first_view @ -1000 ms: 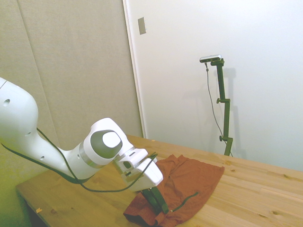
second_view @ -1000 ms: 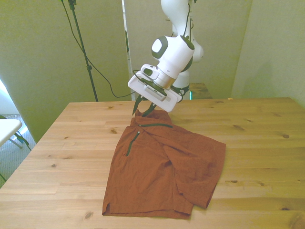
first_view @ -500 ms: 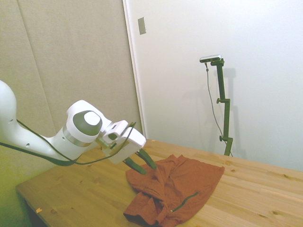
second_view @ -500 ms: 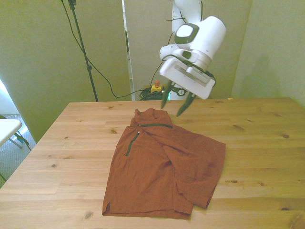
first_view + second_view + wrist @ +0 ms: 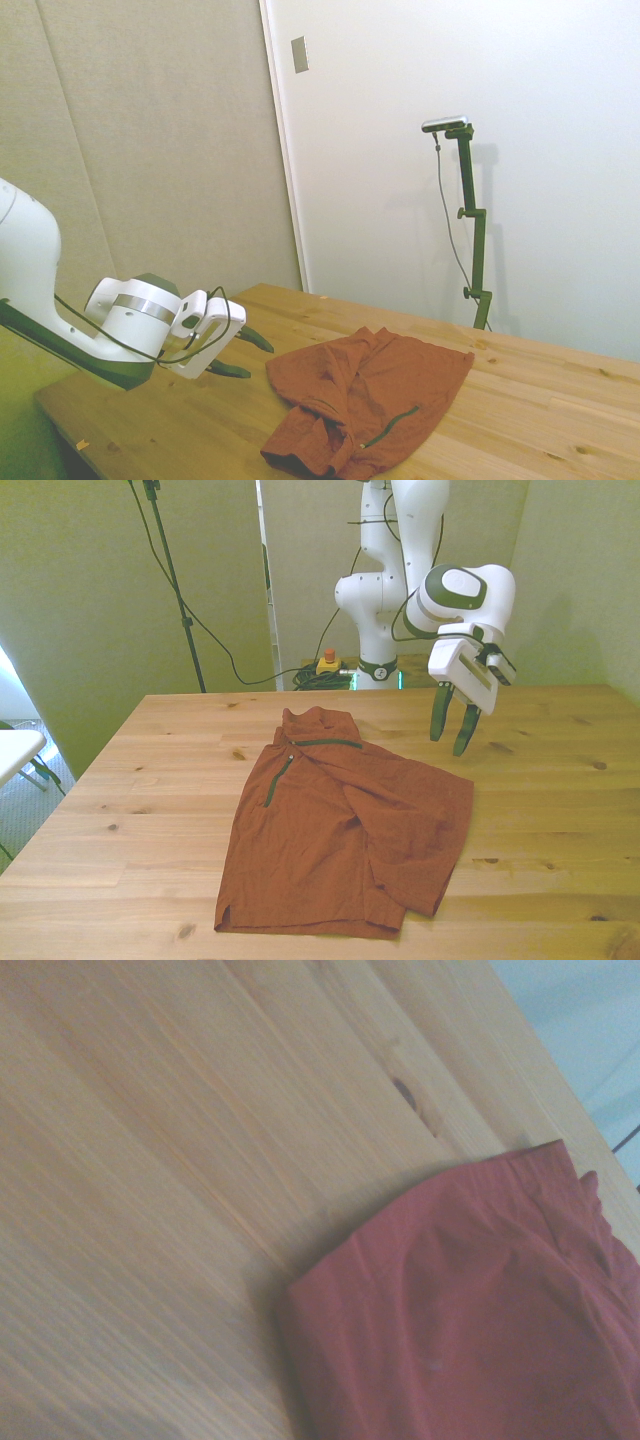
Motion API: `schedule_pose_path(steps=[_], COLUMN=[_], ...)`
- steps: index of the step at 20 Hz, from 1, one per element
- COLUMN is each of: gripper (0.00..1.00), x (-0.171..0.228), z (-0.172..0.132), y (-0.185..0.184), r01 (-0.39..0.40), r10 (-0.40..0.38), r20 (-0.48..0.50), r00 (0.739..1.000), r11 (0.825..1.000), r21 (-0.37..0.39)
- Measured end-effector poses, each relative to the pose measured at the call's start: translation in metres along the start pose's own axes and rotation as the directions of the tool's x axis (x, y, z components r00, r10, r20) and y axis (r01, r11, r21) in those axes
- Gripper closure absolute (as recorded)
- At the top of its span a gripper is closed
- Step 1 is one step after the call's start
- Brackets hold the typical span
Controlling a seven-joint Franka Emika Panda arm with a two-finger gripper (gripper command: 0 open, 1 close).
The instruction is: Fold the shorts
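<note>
Side view, hand: we see the hand [image 5: 243, 354] low over the tabletop [image 5: 520, 400], its two dark fingers spread apart and pinching nothing.
Side view, shorts: the shorts [image 5: 375, 400] lie rumpled on the wood, just beside the fingertips but apart from them; a thin dark green trim line shows near the lower edge.
Front view, hand: the hand [image 5: 452, 732] hangs above the tabletop [image 5: 560, 780] at the front view's right, fingers pointing down and spread, clear of the cloth.
Front view, shorts: we find the shorts [image 5: 340, 825] spread out near the tabletop's middle, partly folded, with one layer lapped over on the front view's right; dark green pocket trim runs near the narrow far end.
Front view, gap: the nearest corner of the shorts lies near the fingertips, below them in the picture, not touching.
Wrist view, shorts: a blurred corner of the shorts [image 5: 470, 1310] rests flat on the tabletop [image 5: 180, 1160].
Wrist view, wood: a dark knot [image 5: 405, 1093] sits in the grain near the fabric's edge.
</note>
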State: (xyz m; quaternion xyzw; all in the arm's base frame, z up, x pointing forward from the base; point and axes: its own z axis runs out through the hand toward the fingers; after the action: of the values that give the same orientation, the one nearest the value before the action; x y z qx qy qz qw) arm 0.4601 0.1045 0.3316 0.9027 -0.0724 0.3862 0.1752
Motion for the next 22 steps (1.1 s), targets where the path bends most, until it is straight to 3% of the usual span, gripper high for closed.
schedule_pose_path(steps=[7, 19, 20, 22], gripper=[0.0, 0.0, 1.0, 1.0], x=[0.013, 0.035, 0.037, 0.039], z=[0.042, 0.073, 0.075, 0.077], y=[0.006, 0.007, 0.005, 0.002], r01=[0.003, -0.03, -0.035, -0.04], r10=[-0.003, 0.03, 0.034, 0.039], r20=[-0.003, -0.029, -0.031, -0.033], r00=[1.0, 0.999, 0.999, 0.999], r11=[1.0, 0.999, 0.999, 0.999], r21=[-0.018, -0.026, -0.023, -0.019])
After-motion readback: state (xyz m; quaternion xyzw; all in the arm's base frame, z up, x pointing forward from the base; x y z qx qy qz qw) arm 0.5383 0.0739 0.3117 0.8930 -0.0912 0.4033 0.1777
